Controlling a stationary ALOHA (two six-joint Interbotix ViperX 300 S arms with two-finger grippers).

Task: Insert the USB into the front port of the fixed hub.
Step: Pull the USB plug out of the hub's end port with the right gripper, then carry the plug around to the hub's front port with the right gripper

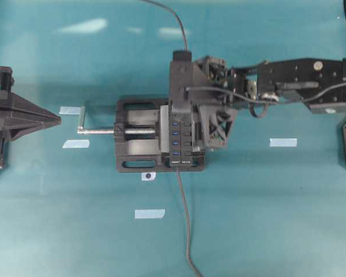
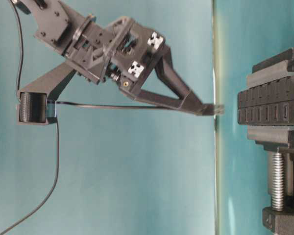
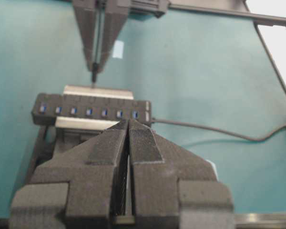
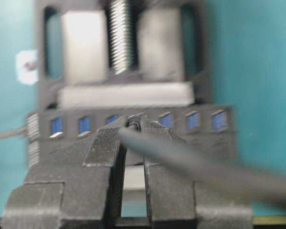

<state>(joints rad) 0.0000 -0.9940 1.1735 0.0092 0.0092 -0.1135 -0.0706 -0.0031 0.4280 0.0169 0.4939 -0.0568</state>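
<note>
Matte black arms, ribbed finger pads (image 3: 145,143)

A black vise (image 1: 139,135) with a silver screw crank (image 1: 98,130) sat mid-surface (image 1: 265,219); pale tape strips (image 1: 149,213) lay at six, three and nine o'clock.

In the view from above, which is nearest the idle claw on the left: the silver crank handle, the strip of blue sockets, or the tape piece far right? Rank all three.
Measured from the left gripper, in the overhead view:
1. The silver crank handle, just to its right, at the vise's near end.
2. The hub, mid-table, clamped in the vise.
3. The tape piece, far right, beyond the vise.
</note>
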